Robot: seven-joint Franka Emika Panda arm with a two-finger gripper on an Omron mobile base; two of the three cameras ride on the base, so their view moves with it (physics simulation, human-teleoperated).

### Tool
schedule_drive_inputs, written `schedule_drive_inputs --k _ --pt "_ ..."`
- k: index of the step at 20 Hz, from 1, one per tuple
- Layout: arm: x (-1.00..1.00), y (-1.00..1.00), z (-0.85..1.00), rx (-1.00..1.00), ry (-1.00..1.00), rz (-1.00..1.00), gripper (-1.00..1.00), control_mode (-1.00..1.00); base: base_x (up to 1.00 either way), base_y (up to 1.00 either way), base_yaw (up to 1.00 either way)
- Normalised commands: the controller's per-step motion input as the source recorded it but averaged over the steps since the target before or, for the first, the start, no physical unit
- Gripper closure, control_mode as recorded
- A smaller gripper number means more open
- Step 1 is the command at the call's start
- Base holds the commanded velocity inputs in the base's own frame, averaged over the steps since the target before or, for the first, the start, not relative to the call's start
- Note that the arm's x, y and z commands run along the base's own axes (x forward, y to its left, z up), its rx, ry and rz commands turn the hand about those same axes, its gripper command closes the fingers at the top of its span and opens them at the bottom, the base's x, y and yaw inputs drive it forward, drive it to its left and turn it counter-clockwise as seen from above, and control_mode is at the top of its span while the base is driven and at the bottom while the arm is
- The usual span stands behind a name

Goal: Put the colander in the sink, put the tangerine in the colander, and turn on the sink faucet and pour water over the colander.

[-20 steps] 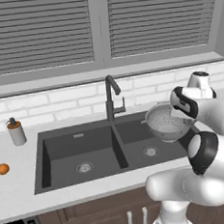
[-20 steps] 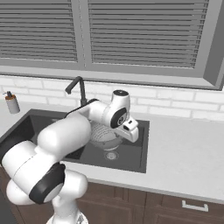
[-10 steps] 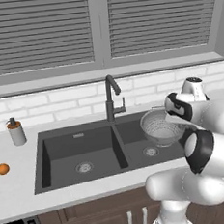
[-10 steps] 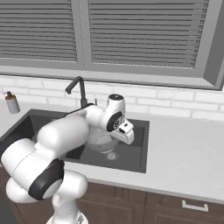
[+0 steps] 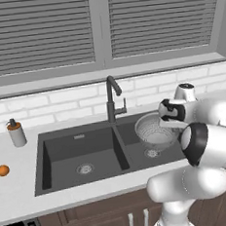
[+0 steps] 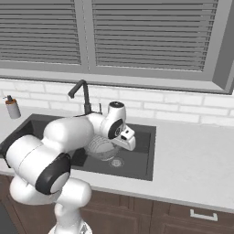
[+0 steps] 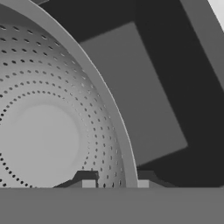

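a: item one, desk (image 5: pixel 15 193): pale surface across the lower left of the left base view. item two, sink (image 5: pixel 79 150): dark double basin at centre, a round drain in each floor.

b: item three, sink faucet (image 5: pixel 112 98): dark gooseneck at the back rim, centre of frame, between the basins. no water seen running.

a: item four, colander (image 5: pixel 155 130): perforated metal bowl, centre right, over the right basin, apparently not yet on its floor. gripper (image 7: pixel 114 183): clamped on the colander rim, one tip inside the wall, one outside, at the bottom of the hand view.

b: item five, soap dispenser (image 5: pixel 16 133): grey bottle, far left. item six, tangerine (image 5: pixel 2 170): small orange ball on the desk, left edge, well apart from the sink.

a: step in hand, by my reading: the first, setting the colander into the sink.

b: next move calls for lowering until the bowl rests flat by the drain, then letting go; after that, a long reach left for the tangerine.
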Motion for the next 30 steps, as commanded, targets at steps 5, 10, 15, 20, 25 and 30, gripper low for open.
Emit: schedule_drive_inputs --k 5,10,15,20,25,30 --pt "0.23 0.07 -0.16 0.00 0.00 0.08 1.00 -1.00 0.00 0.00 0.00" --pt "0.18 0.01 -0.08 0.00 0.00 0.07 1.00 -1.00 0.00 0.00 0.00" --pt "0.12 0.00 -0.15 0.00 0.00 0.07 1.00 -1.00 0.00 0.00 0.00" --pt "0.02 0.00 -0.20 0.00 0.00 0.06 1.00 -1.00 0.00 0.00 0.00" --pt "0.06 0.02 -0.18 0.00 0.00 0.06 1.00 -1.00 0.00 0.00 0.00" --pt "0.11 0.02 -0.16 0.00 0.00 0.06 1.00 -1.00 0.00 0.00 0.00"
